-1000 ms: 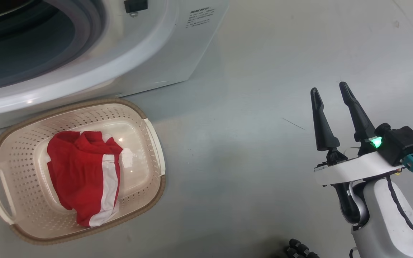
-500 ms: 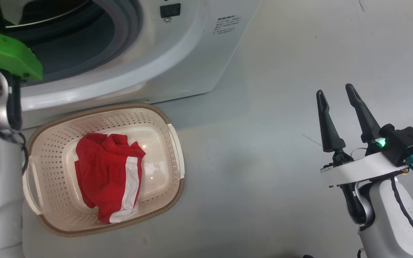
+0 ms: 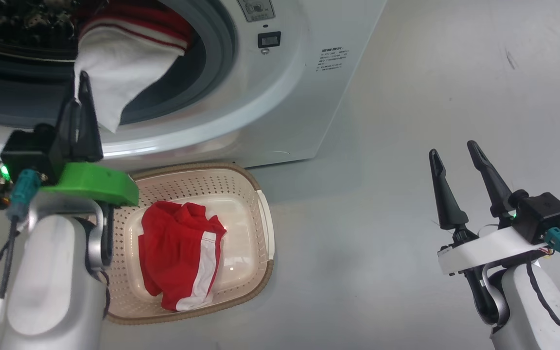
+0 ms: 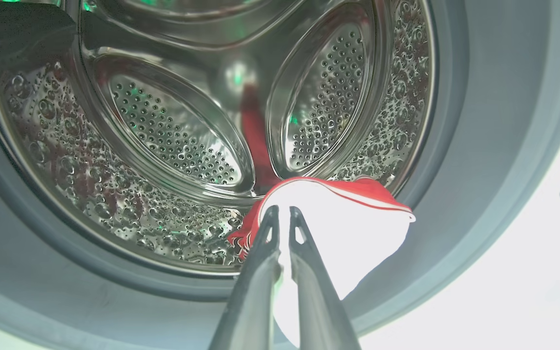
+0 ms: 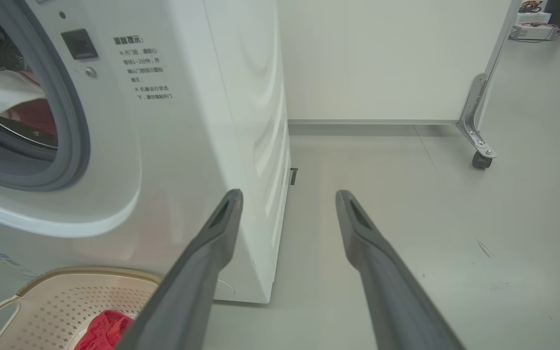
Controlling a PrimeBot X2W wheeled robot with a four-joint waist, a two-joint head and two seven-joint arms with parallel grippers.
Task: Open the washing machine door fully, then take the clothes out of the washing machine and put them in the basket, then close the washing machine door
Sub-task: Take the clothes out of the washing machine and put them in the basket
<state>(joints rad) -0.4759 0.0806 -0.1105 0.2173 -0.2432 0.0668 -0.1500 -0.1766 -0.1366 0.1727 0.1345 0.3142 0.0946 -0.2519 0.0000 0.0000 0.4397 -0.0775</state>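
**Finding 1.** The left gripper (image 4: 282,210) stands at the washer (image 3: 299,97) opening. Its fingers are pressed together on the white part of a garment (image 3: 114,82), and cloth shows between them in the left wrist view. I judge this a real pinch.

**Finding 2.** The garment lies half out of the drum (image 4: 173,136), draped over the grey ring (image 3: 214,63). Its length runs from inside the washer outward and down to the fingertips.

**Finding 3.** The basket (image 3: 260,218) sits on the floor (image 3: 382,218) just in front of the washer, below the opening and the left wrist. 1 red piece (image 3: 178,253) lies in it. Its long side appears to run along the washer front, but the left forearm (image 3: 51,282) hides 1 end.

**Finding 4.** The left arm points into the washer and is the nearer arm. The right gripper (image 3: 452,148) hovers well off the washer's right corner, fingers apart and empty.

**Assessment.** The next move is a pull away from the washer, then a lowering to the basket. The trailing end may snag on the ring.
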